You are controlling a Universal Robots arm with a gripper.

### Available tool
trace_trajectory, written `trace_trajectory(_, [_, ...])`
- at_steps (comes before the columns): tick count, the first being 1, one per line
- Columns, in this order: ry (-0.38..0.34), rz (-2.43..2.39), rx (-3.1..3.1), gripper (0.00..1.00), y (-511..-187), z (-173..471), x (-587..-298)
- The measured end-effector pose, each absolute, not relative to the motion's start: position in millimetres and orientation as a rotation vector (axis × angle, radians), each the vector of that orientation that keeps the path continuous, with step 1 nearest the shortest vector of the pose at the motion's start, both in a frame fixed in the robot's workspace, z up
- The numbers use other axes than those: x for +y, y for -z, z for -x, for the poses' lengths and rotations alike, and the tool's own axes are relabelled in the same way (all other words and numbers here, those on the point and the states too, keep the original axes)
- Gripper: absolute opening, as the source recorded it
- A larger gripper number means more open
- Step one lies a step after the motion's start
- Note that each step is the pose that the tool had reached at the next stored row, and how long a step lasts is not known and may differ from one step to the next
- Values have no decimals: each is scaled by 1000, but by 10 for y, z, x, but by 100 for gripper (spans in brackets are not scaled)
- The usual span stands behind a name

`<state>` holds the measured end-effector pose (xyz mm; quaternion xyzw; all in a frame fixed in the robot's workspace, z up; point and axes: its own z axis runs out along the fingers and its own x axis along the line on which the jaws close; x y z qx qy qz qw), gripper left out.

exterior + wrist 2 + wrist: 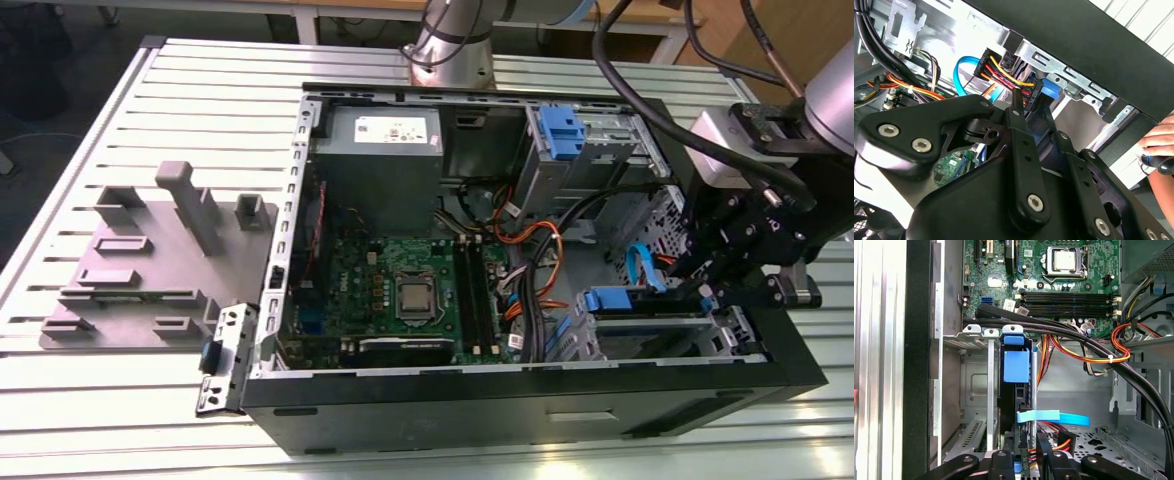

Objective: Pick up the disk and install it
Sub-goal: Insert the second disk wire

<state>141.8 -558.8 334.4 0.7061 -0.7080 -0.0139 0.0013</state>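
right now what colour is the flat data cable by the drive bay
Light blue; the cable shows best in the first wrist view, crossing the bay.

Gripper [727,262] black, built of jointed linkage bars; silver screw heads at the pivots in the second wrist view. Grey-silver wrist block [731,140] above it, thick black cables [641,95] looping off. Arm base column [454,45] grey metal, black band.
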Motion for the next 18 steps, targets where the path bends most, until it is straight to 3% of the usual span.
trace_trajectory(5, [44,-2216,-2222,30,-3342,-1418,-5589])
trace_trajectory(6, [44,-2216,-2222,23,-3342,-1418,-5589])
trace_trajectory(18, [41,-2218,-2224,23,-3375,-1373,-5582])
